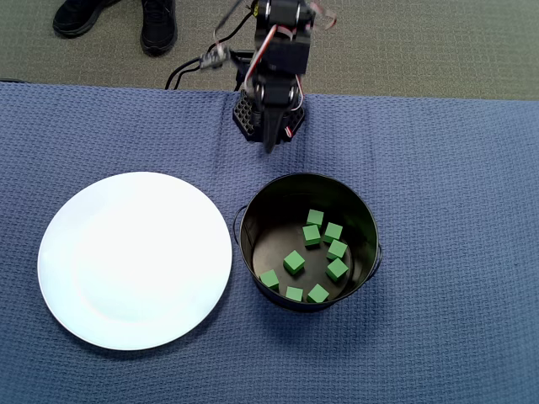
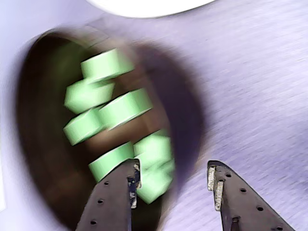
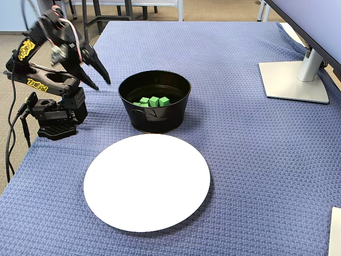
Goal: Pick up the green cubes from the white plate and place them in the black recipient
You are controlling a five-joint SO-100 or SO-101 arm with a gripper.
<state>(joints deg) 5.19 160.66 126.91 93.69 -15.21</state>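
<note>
Your gripper (image 3: 101, 74) is hanging with its jaws spread and nothing between them, pulled in near the arm's base beside the black recipient (image 1: 308, 241), well clear of its rim. The green cubes (image 1: 312, 255) are lying scattered on the recipient's floor; you can count about nine in the overhead view, though the wrist view is blurring them. The white plate (image 1: 135, 259) is sitting bare on the blue cloth (image 1: 455, 210) just beside the recipient. Judging from that, the task is looking finished, and the arm is folded away from the work.
</note>
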